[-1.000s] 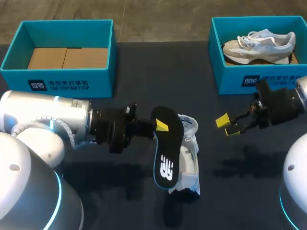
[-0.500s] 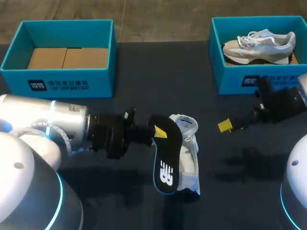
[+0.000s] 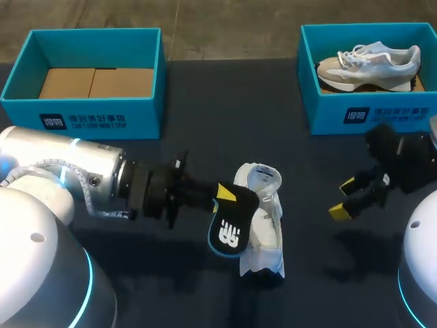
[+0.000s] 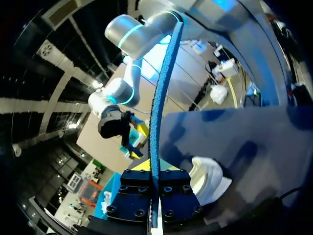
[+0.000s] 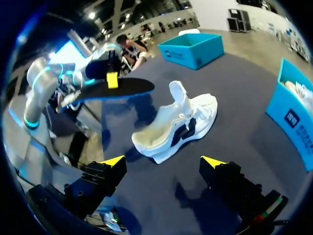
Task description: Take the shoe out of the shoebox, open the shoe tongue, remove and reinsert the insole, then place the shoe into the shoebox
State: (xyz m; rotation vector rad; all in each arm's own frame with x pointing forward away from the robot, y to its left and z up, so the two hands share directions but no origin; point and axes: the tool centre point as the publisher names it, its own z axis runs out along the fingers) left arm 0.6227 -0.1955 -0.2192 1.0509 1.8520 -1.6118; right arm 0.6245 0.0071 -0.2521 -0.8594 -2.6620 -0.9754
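Insole (image 3: pixel 229 225) hangs clamped by one end in my left gripper (image 3: pixel 227 193), just at nine o'clock of the shoe (image 3: pixel 266 225), overlapping that side. Shoe lies on the table (image 3: pixel 225 116), long axis twelve to six. My right gripper (image 3: pixel 345 198) sits well off at three o'clock, jaws apart, so left looks nearer for reinsertion.

The left tool (image 4: pixel 154 193) is clamping the insole (image 4: pixel 161 98) edge-on, its blue rim rising ahead; the white shoe (image 4: pixel 208 178) is lying just beside on the table (image 4: pixel 259 142)
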